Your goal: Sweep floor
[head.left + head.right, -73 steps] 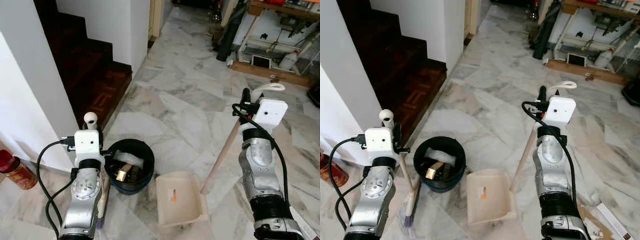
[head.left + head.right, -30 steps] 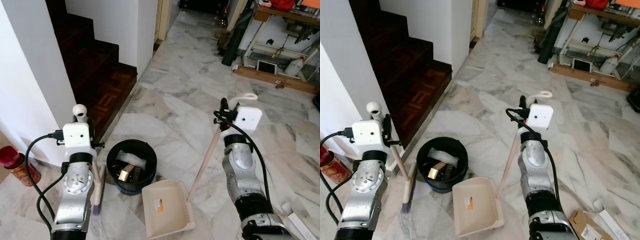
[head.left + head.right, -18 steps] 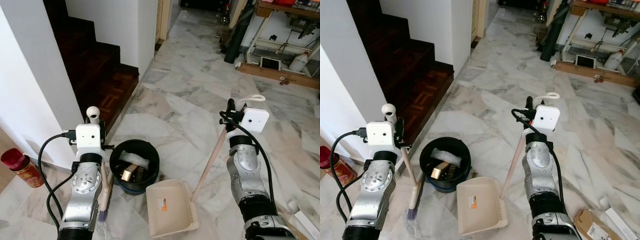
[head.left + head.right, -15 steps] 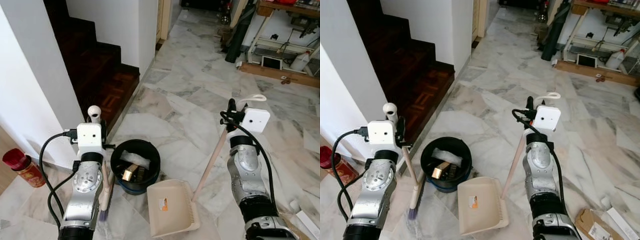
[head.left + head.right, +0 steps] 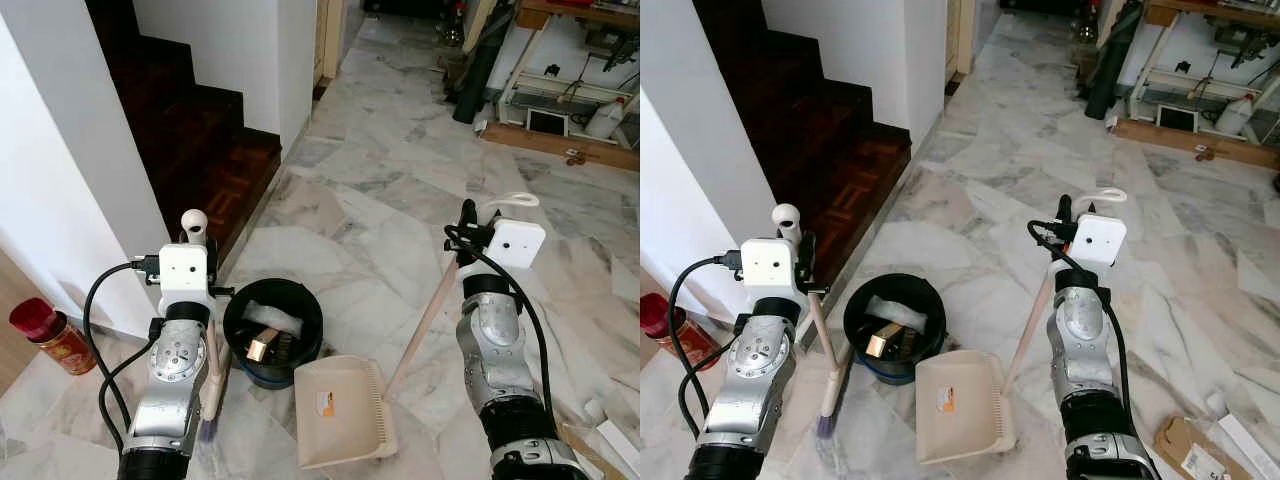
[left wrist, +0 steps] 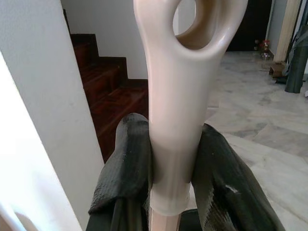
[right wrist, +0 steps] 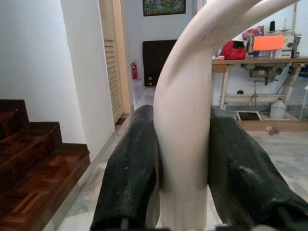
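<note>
Right eye view takes in a marble floor beside a dark wooden staircase. On the floor, a black bucket holding scraps stands between a broom and a cream dustpan, the pan's lip just beside the bucket. The left gripper is clenched around the broom's looped handle top; the bristles seem to touch the floor, though that part is small. The right gripper is clamped on the dustpan's long handle, which slants up from the pan.

Marble floor carries black bucket, cream dustpan, red can.
</note>
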`<state>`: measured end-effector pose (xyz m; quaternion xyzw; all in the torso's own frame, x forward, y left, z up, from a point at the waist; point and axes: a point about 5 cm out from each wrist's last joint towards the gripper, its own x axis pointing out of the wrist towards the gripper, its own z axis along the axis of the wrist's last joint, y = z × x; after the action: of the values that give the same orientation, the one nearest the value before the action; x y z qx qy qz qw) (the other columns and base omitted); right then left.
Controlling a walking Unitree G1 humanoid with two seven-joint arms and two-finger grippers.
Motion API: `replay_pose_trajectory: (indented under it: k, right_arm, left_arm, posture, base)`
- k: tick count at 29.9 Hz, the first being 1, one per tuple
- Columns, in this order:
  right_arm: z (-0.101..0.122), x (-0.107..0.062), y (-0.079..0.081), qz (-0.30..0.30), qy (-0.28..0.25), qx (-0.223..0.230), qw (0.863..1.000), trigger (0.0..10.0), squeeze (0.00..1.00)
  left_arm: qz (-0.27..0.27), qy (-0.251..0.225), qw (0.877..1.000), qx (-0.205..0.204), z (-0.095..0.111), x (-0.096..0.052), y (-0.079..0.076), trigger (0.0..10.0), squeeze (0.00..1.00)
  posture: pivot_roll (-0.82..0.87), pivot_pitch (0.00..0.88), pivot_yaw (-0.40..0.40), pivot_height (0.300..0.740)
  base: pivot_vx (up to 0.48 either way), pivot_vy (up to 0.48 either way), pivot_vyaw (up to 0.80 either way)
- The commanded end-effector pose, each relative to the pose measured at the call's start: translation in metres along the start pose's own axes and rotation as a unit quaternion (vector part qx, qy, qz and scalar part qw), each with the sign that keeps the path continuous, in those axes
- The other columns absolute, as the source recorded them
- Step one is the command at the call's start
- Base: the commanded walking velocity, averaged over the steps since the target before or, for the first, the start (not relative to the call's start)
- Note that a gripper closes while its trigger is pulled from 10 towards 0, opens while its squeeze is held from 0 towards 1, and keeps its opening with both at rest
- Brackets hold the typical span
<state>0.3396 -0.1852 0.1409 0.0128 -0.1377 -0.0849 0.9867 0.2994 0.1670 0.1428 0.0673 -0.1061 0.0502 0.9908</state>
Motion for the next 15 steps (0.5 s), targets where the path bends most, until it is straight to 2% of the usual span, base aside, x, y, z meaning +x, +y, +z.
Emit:
replay_pose_trajectory:
  k: [1, 9, 15]
  right_arm:
    - [0.0093, 0.0051, -0.0001, -0.001, -0.016, 0.004, 1.000, 10.0, 0.00]
    - [0.0091, 0.0047, 0.0030, 0.004, -0.014, 0.006, 1.000, 10.0, 0.00]
    - [0.0088, 0.0046, 0.0041, 0.007, -0.012, 0.006, 1.000, 10.0, 0.00]
  left_arm:
    - [-0.004, -0.025, 1.000, -0.011, 0.0097, 0.0016, -0.0040, 10.0, 0.00]
    - [-0.003, -0.023, 1.000, -0.012, 0.0085, 0.0001, -0.0028, 10.0, 0.00]
    - [0.000, -0.020, 1.000, -0.011, 0.0075, 0.0003, -0.0025, 10.0, 0.00]
  posture:
    - [0.12, 0.087, -0.074, 0.740]
    - [0.12, 0.089, -0.078, 0.740]
    - [0.12, 0.090, -0.079, 0.740]
  base:
    - [-0.289, 0.000, 0.00]
    - [-0.267, 0.000, 0.00]
    - [0.000, 0.000, 0.00]
